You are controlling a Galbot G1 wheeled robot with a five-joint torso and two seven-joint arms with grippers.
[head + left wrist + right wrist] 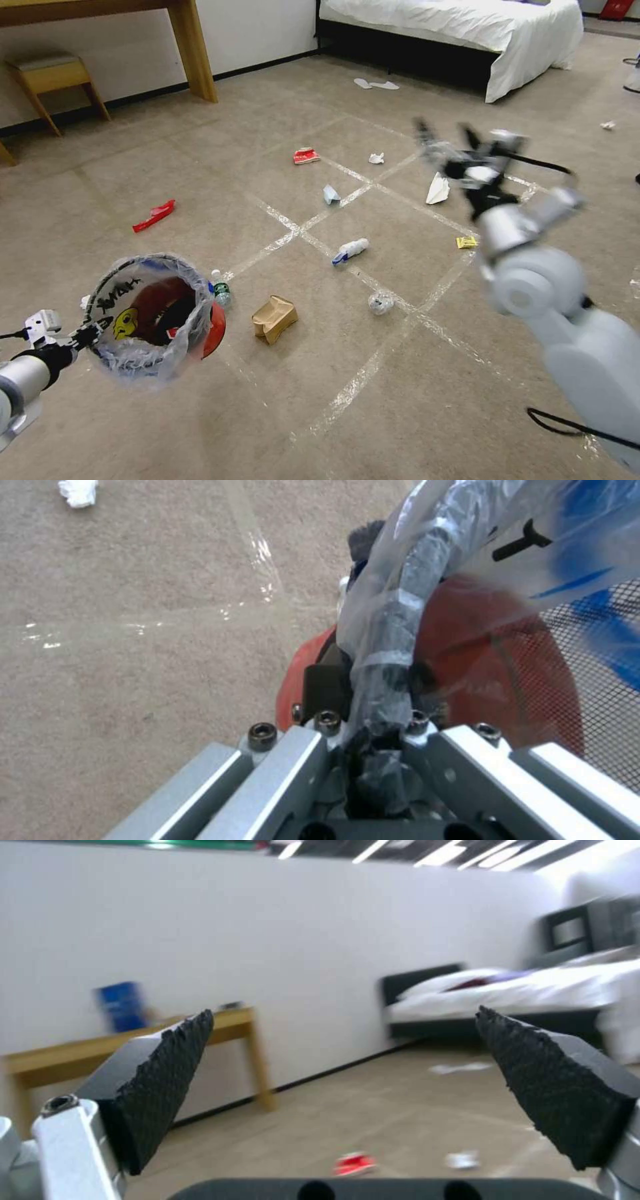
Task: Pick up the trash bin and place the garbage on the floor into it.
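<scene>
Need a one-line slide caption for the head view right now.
Left gripper holds the trash bin by its rim above the floor; open right gripper is raised over scattered garbage.

Pale grey rounded arm shells with black cables; right pincer has black, ridged triangular pads on silver mounts; left pincer shows grey bars and dark hex screws
</scene>
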